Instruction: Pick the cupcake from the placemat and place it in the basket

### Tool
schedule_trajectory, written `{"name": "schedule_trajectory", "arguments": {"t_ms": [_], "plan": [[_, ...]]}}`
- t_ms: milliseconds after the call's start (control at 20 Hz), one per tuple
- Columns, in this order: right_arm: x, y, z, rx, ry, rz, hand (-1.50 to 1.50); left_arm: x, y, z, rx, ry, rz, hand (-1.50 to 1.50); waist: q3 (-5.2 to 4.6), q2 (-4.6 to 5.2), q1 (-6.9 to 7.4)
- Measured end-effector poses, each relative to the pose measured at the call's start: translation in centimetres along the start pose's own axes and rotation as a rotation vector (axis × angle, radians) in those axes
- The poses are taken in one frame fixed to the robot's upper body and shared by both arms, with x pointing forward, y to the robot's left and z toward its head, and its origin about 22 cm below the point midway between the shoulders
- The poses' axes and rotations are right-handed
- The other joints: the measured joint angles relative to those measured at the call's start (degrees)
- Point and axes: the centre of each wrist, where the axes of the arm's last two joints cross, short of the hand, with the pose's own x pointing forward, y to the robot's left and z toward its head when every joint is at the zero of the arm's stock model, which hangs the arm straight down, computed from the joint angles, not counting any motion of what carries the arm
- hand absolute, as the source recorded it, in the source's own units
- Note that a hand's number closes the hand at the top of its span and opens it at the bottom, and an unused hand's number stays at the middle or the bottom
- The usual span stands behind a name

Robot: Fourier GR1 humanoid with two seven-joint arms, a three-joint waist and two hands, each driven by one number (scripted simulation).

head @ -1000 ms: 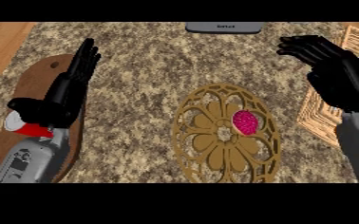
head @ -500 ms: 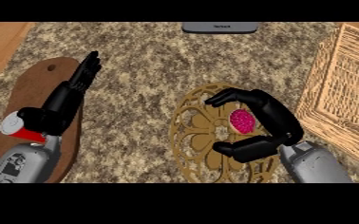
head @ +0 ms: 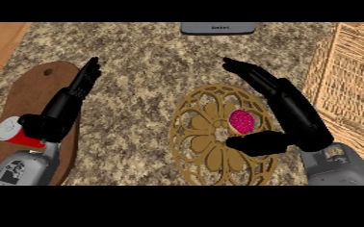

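Observation:
A pink cupcake (head: pixel 241 121) sits on the round gold openwork placemat (head: pixel 206 144), right of its middle. My right hand (head: pixel 295 115) lies just to the cupcake's right, open, its fingers (head: pixel 245 71) stretched up and left past the mat's far rim. Its thumb (head: pixel 257 143) reaches across the mat just below the cupcake. The wicker basket (head: pixel 343 84) stands at the right edge, behind that hand. My left hand (head: pixel 71 96) rests open at the left, fingers straight, over a wooden board.
A brown wooden cutting board (head: pixel 28 89) lies at the left under my left forearm. A red and white object (head: pixel 14 132) sits by that forearm. A grey device (head: pixel 217 28) lies at the counter's far edge.
My right hand came in from the right edge to the placemat. Half a second ago its fingers curved over the cupcake; now they are stretched out. The cupcake has stayed on the mat.

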Motion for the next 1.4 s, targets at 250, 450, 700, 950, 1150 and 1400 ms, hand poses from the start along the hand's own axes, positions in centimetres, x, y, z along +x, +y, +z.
{"name": "schedule_trajectory", "arguments": {"t_ms": [250, 450, 700, 950, 1150, 1400], "plan": [[2.1, -4.7, -0.3, 0.129, 0.13, 0.293, -1.5, -0.3, 0.4, 0.5, 0.003, 0.006, -0.002, 0.0, -0.1, -0.07, 0.02], [4.3, -7.0, -0.4, 0.309, 0.219, 0.377, -1.5, -0.1, 0.2, 0.2, 0.0, 0.002, -0.008, 0.0, -0.06, 0.07, 0.05], [6.6, -10.2, -0.2, 0.461, 0.288, 0.384, -1.5, 0.0, 0.4, 0.5, 0.0, -0.002, -0.002, 0.0, 0.03, 0.26, 0.36], [7.7, -13.3, 0.6, 0.48, 0.322, 0.354, -1.5, -0.1, 0.3, 0.6, -0.009, -0.005, 0.004, 0.0, 0.12, 0.44, 0.58], [7.6, -13.9, 1.3, 0.473, 0.328, 0.338, -1.5, -0.2, 1.0, 0.3, -0.01, -0.01, 0.0, 0.0, 0.16, 0.55, 0.77], [5.9, -13.1, 1.8, 0.452, 0.34, 0.313, -1.5, 0.4, 0.4, 0.1, -0.016, -0.016, -0.007, 0.0, 0.19, 0.65, 0.95]]}}
